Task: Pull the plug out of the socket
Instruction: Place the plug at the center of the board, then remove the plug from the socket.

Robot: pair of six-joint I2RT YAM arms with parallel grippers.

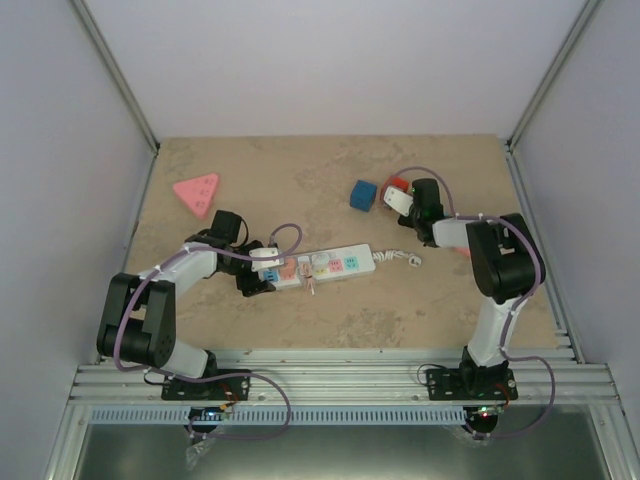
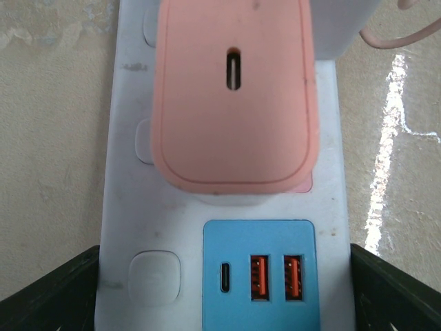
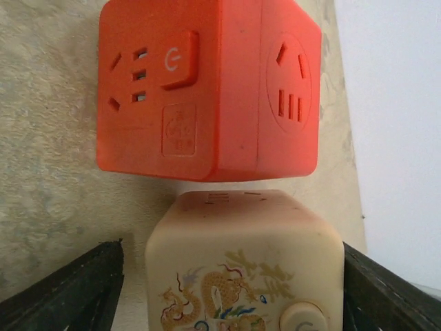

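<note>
**A:** Where is the socket lying?

**B:** The socket [image 1: 335, 264] is lying flat on the table [image 1: 400, 315], near the middle and running left to right. Its short cord stub [image 1: 400, 258] is trailing off the right end.

**A:** And the plug?

**B:** The plug [image 2: 234, 103], a rounded pink block with a slot in its face, is sitting in the socket. It is covering the outlet right beside the blue outlet [image 2: 260, 276] at the strip's left end.

**A:** What are the left jaws doing?

**B:** The left arm [image 1: 150, 300] is reaching over that left end. The left jaws are straddling the strip at the blue outlet. Each of the black fingers [image 2: 48, 296] is lying against one long side of the strip, and no gap is showing, so they are clamping the socket.

**A:** And the right jaws?

**B:** The right arm [image 1: 500, 265] is reaching toward the far right of the table, well away from the socket. The right jaws are standing spread around a cream cube [image 3: 241, 255] with a dragon print, and table is showing between it and one of the fingers [image 3: 69, 289]. A red cube [image 3: 207, 89] with outlet holes is sitting just beyond the cream one.

**A:** Anything else lying around?

**B:** A blue cube [image 1: 362, 194] is sitting just left of the red one, and a pink triangular block [image 1: 197, 192] is lying at the far left.
</note>
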